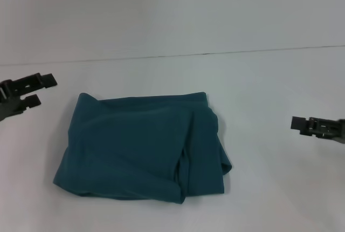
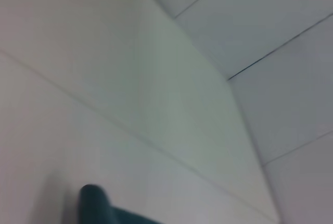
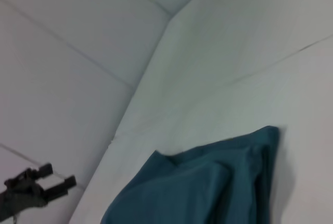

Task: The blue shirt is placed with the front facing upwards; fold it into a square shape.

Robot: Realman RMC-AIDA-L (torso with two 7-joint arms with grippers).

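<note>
The blue shirt (image 1: pixel 140 145) lies folded into a rough rectangle on the white table (image 1: pixel 259 81), plain teal side up, with a loose overlapping fold along its right side. No print or collar shows. My left gripper (image 1: pixel 46 90) hovers open and empty to the left of the shirt's far left corner, apart from the cloth. My right gripper (image 1: pixel 299 124) hangs well off to the right of the shirt, not touching it. The left wrist view catches only a corner of the shirt (image 2: pixel 99 206). In the right wrist view the shirt (image 3: pixel 208 187) fills the lower part, with the left gripper (image 3: pixel 61 175) beyond it.
A thin dark seam (image 1: pixel 205 54) runs across the white surface behind the shirt. Bare white tabletop surrounds the shirt on every side, and nothing else lies on it.
</note>
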